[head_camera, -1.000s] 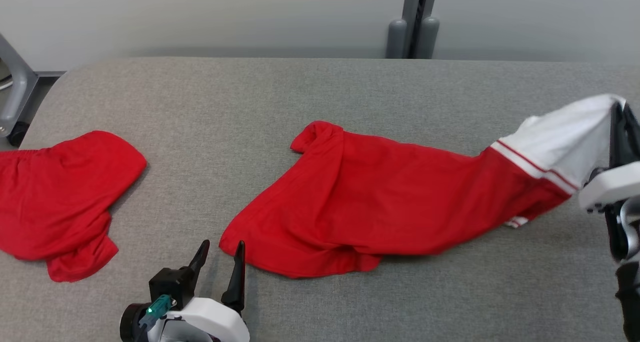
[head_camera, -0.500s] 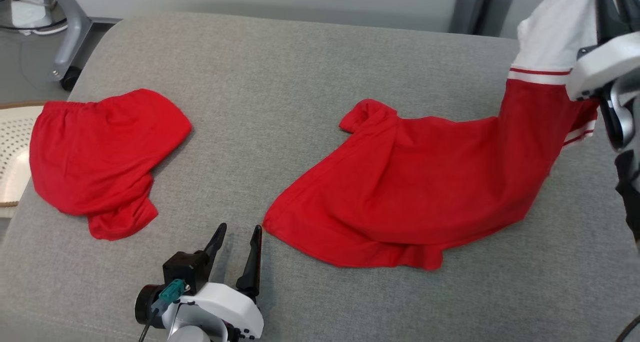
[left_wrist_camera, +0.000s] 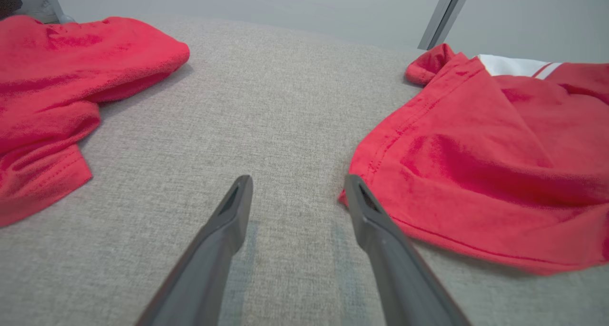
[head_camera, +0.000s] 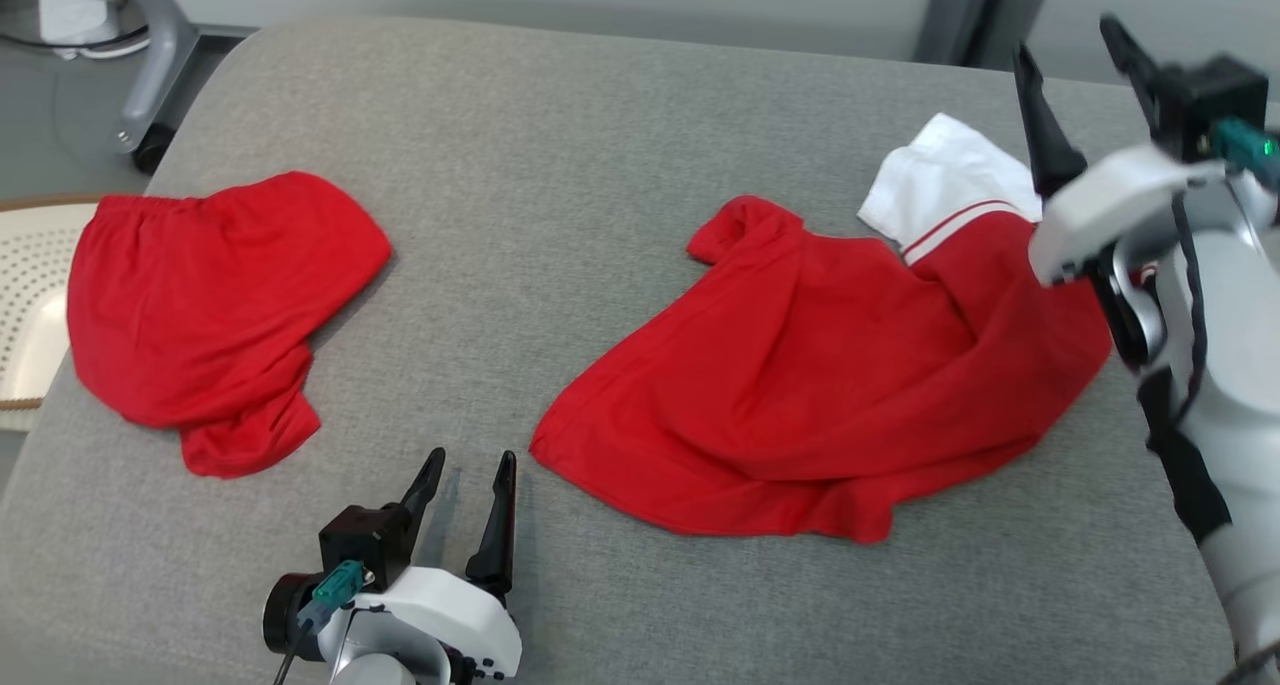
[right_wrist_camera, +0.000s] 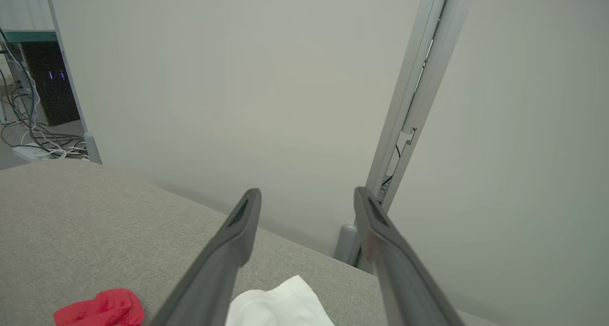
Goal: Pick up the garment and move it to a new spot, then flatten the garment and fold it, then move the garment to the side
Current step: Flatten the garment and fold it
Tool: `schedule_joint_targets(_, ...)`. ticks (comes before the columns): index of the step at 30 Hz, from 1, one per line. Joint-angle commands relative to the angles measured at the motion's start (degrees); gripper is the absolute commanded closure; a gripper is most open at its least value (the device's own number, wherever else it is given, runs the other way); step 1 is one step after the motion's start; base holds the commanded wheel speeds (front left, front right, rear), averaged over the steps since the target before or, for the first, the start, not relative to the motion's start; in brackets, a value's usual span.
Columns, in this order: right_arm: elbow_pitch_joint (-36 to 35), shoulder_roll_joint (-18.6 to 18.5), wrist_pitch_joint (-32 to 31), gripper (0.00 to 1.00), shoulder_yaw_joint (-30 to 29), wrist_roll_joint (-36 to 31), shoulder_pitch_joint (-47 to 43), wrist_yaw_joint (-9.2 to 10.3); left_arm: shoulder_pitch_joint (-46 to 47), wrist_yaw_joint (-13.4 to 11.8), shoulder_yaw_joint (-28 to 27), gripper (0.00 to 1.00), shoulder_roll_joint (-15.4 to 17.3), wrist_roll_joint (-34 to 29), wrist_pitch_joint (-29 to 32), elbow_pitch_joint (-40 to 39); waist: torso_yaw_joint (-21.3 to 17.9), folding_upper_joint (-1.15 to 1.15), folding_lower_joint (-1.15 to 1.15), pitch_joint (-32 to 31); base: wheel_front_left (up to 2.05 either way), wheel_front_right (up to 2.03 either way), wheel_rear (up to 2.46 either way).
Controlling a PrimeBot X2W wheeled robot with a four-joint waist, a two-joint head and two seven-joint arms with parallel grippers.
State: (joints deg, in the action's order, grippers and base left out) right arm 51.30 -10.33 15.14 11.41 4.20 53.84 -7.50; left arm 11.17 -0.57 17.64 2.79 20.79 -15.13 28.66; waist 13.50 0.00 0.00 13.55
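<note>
A red garment (head_camera: 830, 385) with a white striped sleeve (head_camera: 945, 180) lies crumpled on the right half of the grey padded table (head_camera: 560, 165). My right gripper (head_camera: 1070, 40) hangs above that sleeve, open and holding nothing; its wrist view shows the sleeve (right_wrist_camera: 280, 307) below its spread fingers. Near the table's front edge my left gripper (head_camera: 468, 465) rests open, just left of the garment's lower hem corner (left_wrist_camera: 361, 183). In the left wrist view the right finger (left_wrist_camera: 376, 221) stands close beside that hem.
A second red garment (head_camera: 210, 305) lies bunched at the table's left side, also in the left wrist view (left_wrist_camera: 57, 78). A pale perforated basket (head_camera: 30, 295) sits off the left edge. Grey posts (head_camera: 975, 15) and a wall stand behind the table.
My right gripper has opened and let go of the white sleeve, which has dropped onto the table. The head camera has shifted. The left gripper stays open in the same place.
</note>
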Motion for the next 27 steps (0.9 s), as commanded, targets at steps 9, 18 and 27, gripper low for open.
schedule_joint_targets(9, -1.9, -3.5, 0.0, 0.0, -5.4, 5.1, -15.0, 0.01, -1.1, 0.5, 0.0, 0.0, 0.2, -0.5, 0.0, -0.6, -4.1, 0.0, 0.0, -1.9, 0.0, 0.0, 0.0)
schedule_joint_targets(18, -1.6, -2.1, 0.0, 0.0, -7.5, 6.7, -22.1, 0.01, 0.1, 0.8, 0.6, 0.0, 0.2, -0.4, 0.0, -1.1, -4.7, 0.0, 0.0, -0.3, 0.0, 0.0, 0.0)
schedule_joint_targets(27, -0.3, -1.1, 0.0, 0.0, -9.1, 6.2, -20.5, 0.01, 0.9, 1.0, 0.9, 0.0, 0.2, -0.3, 0.0, -0.7, -2.4, 0.0, 0.0, 1.7, 0.0, 0.0, 0.0)
